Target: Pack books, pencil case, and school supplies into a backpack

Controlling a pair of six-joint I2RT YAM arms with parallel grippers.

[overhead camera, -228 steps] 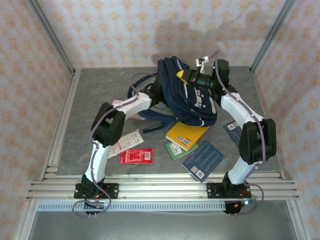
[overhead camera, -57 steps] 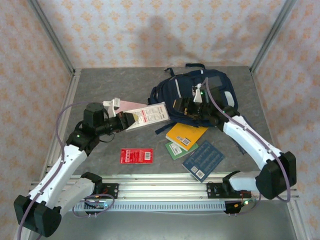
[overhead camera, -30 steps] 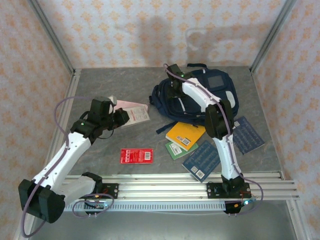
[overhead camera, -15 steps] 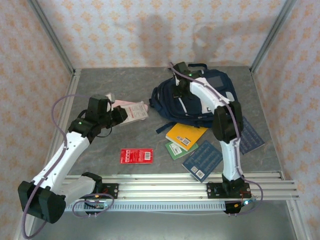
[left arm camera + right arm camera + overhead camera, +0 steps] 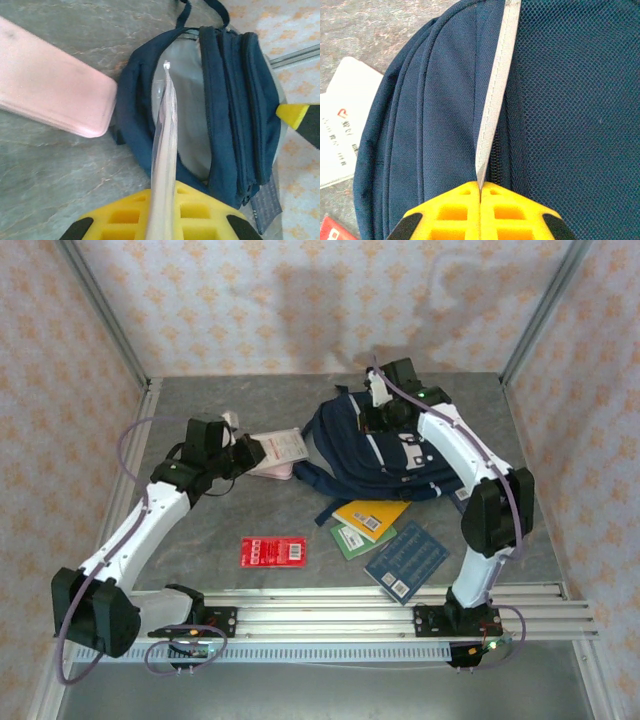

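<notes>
- Since 0.5 s ago the backpack (image 5: 385, 455) has swung its mouth toward the left arm; right gripper (image 5: 481, 192) now clenched on its grey trim (image 5: 495, 100).
- Left gripper (image 5: 162, 212) grasps the packet (image 5: 165, 150), edge-on at the mouth.
- Feed it straight into the grey lining (image 5: 192, 120); keep the mouth wide.

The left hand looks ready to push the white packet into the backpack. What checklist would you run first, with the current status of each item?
1. The left hand is shut on the white packet: ok.
2. The right hand is shut on the grey strip of the backpack: ok.
3. The main compartment is open, pale lining showing: ok.
4. The packet's leading edge points into that opening: ok.
5. The pink pencil case lies off to the side of the packet's path: ok.
6. Room inside for the packet: cannot tell.
</notes>
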